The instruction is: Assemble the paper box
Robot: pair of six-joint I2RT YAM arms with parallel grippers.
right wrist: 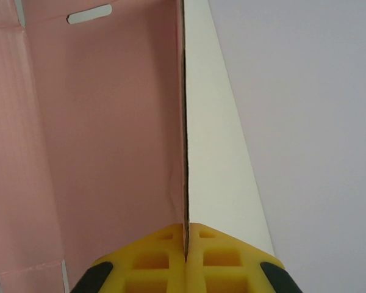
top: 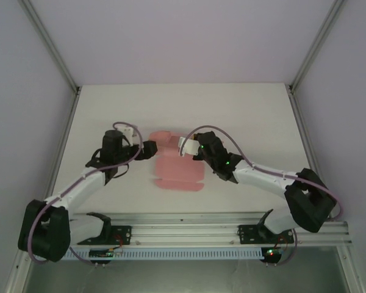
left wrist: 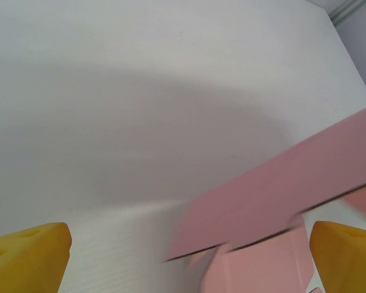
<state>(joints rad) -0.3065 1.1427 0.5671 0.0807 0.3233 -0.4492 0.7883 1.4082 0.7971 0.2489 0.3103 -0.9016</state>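
On the table (top: 244, 110), the right gripper (right wrist: 186, 244) pinches one wall of the paper box (top: 180, 166). The wide-open left gripper (top: 149, 149) should probably fold another.

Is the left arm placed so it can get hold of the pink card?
Probably yes. The left tool stands open right at the edge of the paper box, with nothing between them; the right tool, shut on its raised wall, holds the other side.

From above, the right claw (top: 186, 146) hides part of the right side of the paper box (top: 178, 170). In the left wrist view the box's near edge is blurred, and it runs off the right and bottom edges.
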